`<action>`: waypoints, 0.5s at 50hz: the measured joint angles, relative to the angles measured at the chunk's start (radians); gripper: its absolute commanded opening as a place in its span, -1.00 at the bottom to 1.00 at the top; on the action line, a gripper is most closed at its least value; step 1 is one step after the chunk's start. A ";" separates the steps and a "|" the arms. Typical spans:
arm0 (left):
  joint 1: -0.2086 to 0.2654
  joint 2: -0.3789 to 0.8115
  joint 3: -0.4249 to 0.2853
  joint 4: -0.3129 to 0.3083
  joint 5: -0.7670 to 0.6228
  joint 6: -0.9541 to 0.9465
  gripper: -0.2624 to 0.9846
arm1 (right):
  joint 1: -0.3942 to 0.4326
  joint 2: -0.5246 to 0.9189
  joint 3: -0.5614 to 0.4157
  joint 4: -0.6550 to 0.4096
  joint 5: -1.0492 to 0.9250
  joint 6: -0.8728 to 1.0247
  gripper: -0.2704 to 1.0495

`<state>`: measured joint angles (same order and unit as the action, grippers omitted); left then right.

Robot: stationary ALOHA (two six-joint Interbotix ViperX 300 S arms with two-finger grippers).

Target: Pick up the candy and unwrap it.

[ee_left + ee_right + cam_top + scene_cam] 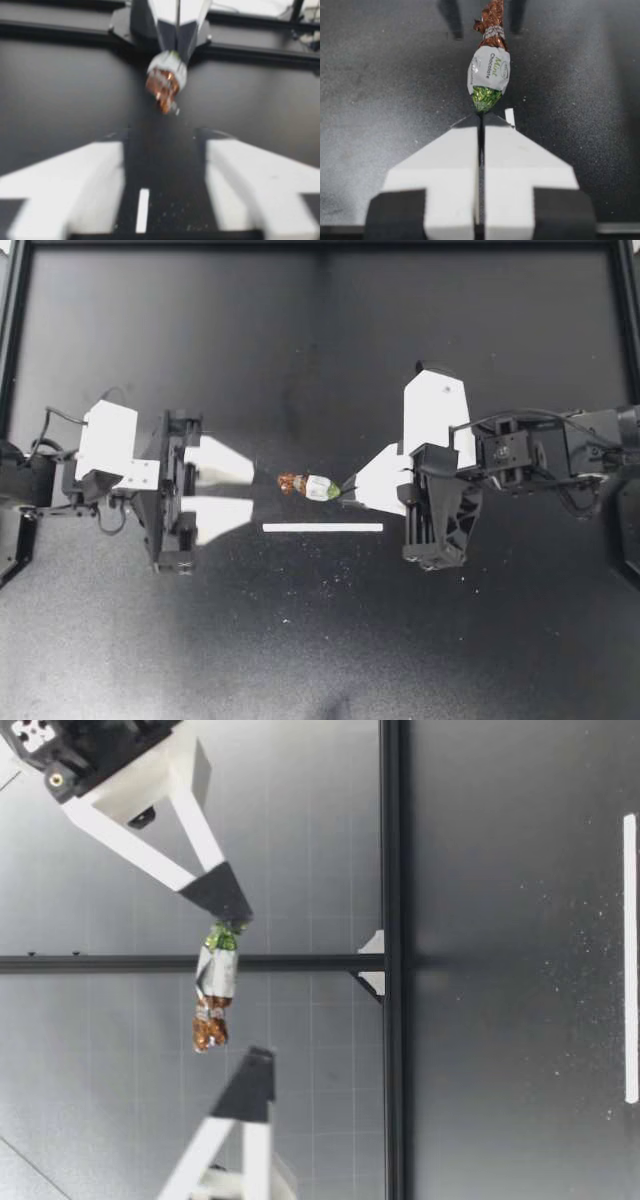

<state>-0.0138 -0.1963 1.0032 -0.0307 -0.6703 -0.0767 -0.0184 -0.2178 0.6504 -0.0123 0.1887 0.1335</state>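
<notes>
Closed fingers of my right end effector (347, 486) are pinching the candy (312, 486) by its green twisted end, holding it level in the air above the tabletop (300, 640), near a white strip (322, 527). My left end effector (250, 490) is hanging wide open, just short of the brown twist. Unwrapping is likely calling for the left to close on that loose twist alone, not the body, then take the candy as the right opens to let go.
</notes>
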 measured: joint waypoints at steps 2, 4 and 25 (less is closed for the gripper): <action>-0.003 0.002 -0.008 0.002 0.000 0.000 0.28 | 0.000 0.002 0.002 0.002 0.000 0.000 -0.87; -0.006 0.003 -0.015 0.003 -0.002 0.000 0.26 | 0.000 0.005 0.000 0.003 -0.002 0.000 -0.87; -0.009 0.034 -0.044 0.003 -0.017 0.008 -0.51 | 0.011 0.017 0.002 0.006 -0.020 0.002 -0.87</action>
<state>-0.0230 -0.1626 0.9587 -0.0276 -0.6872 -0.0690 -0.0077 -0.2010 0.6519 -0.0061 0.1687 0.1350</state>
